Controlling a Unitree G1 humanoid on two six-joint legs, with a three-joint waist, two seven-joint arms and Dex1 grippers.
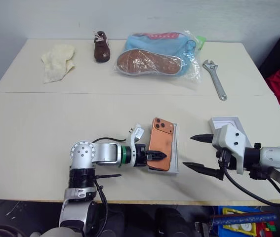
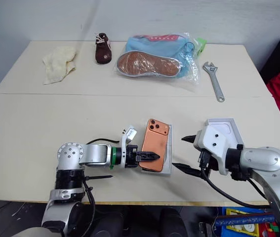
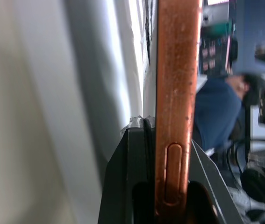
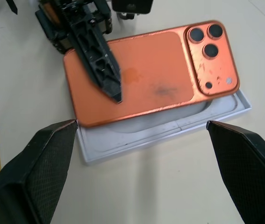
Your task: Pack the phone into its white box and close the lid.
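No brand name, label or legible writing shows on anything here. The phone (image 4: 141,70), copper-orange and back-up with its three-lens camera cluster at the far corner, is pinched along one long edge by the left gripper (image 1: 155,157), whose black fingers (image 4: 102,65) are clamped on it, one lying across its back and the other under it. The left forearm lies low over the table (image 1: 41,133), reaching across toward the robot's right, wrist bent so the gripper points sideways and slightly down. The phone sits tilted over a shallow white tray (image 4: 169,128) that rests on the near table; its camera end is close to the tray's far end, and the tray's inside shows a faint moulded outline, so whether this is the white box or the lid cannot be told for sure. The right gripper (image 1: 199,154) hovers just to the right of the tray, jaws spread wide and holding nothing, aimed toward the phone. Behind the right wrist lies a second white tray (image 1: 226,121), partly hidden by it. On the far table are a crumpled cream cloth (image 1: 58,61), a small brown boot (image 1: 101,47), a light-blue shoe in a clear plastic bag (image 1: 154,57) and an adjustable wrench (image 1: 215,79).
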